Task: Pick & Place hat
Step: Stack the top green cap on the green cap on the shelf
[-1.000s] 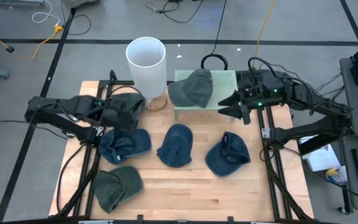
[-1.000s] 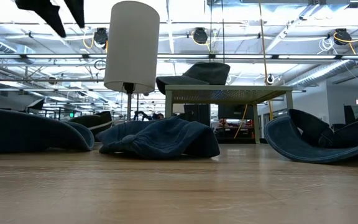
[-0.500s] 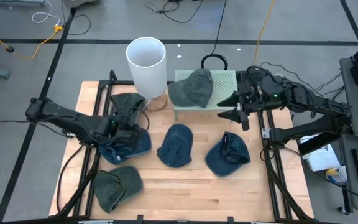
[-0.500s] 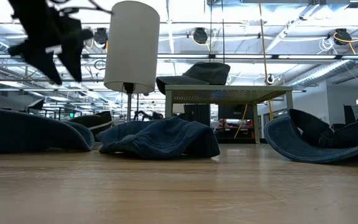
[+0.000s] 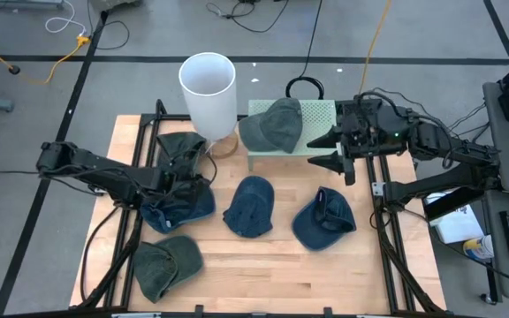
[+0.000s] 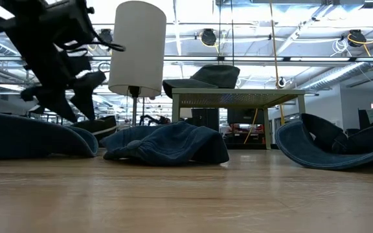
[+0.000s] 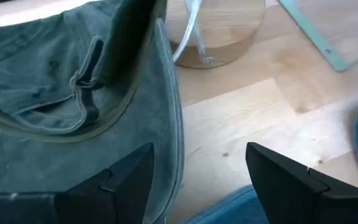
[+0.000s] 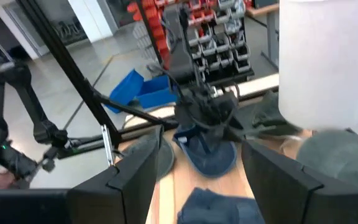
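Note:
Several caps lie on the wooden table: a green one (image 5: 177,147) by the lamp's base, three blue ones (image 5: 182,205) (image 5: 250,206) (image 5: 323,219) across the middle, and a green one (image 5: 166,265) near the front. Another green cap (image 5: 272,124) rests on the small green stand (image 5: 316,113). My left gripper (image 5: 193,172) (image 7: 197,152) hangs open just over the brim edge (image 7: 169,118) of the green cap by the lamp, one finger over the cap and one over bare wood. My right gripper (image 5: 323,151) is open, held high beside the stand.
A tall white lamp (image 5: 208,88) on a round wooden base (image 7: 219,37) stands right behind the green cap. The stand's leg (image 7: 316,37) is close on the other side. Bare wood (image 5: 263,265) lies along the table's front.
My left gripper has come down from high above the table toward the green cap by the lamp and has tipped further downward. It stays open. The right gripper has rolled a little in place. No cap has moved.

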Robot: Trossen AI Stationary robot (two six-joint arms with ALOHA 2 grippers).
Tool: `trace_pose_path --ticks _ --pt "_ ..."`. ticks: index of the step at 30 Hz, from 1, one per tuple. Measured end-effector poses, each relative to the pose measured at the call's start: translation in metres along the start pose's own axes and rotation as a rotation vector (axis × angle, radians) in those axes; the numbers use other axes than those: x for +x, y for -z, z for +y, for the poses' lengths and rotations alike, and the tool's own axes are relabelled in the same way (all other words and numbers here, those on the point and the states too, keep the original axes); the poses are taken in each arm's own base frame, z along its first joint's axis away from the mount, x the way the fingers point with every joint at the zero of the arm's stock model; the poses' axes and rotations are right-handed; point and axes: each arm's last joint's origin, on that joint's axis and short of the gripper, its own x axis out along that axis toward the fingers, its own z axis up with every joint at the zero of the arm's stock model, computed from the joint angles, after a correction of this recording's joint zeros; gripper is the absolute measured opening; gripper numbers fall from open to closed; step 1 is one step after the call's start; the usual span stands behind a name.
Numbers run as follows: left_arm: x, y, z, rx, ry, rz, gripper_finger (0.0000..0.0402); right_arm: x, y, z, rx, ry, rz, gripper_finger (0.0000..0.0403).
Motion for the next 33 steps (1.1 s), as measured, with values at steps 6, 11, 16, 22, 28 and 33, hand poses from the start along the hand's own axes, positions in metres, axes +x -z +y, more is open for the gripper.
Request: trace_pose_path --ticks 6,11,16,22,28,33 --pt "0.018 0.003 0.001 0.029 -0.097 0.023 0.0247 0.000 -0.005 0.001 -0.007 -0.015 -0.050 0.0224" --pt "0.027 0.005 -0.001 0.017 -0.107 0.073 0.0240 0.000 -0.007 0.002 -0.011 -0.026 -0.074 0.0224" --pt "0.028 0.005 -0.001 -0.031 -0.106 0.086 0.0204 -0.001 -0.008 0.003 -0.015 -0.028 -0.081 0.0224" --pt "0.027 0.005 -0.002 -0.064 -0.102 0.092 0.0114 -0.001 -0.008 0.003 -0.015 -0.028 -0.081 0.0224" --pt "0.023 0.002 -0.004 -0.077 -0.097 0.094 0.0048 0.000 -0.008 0.003 -0.015 -0.029 -0.081 0.0224" --pt "0.012 -0.010 -0.010 -0.058 -0.103 0.098 0.0012 0.000 -0.008 0.003 -0.015 -0.029 -0.081 0.0224"
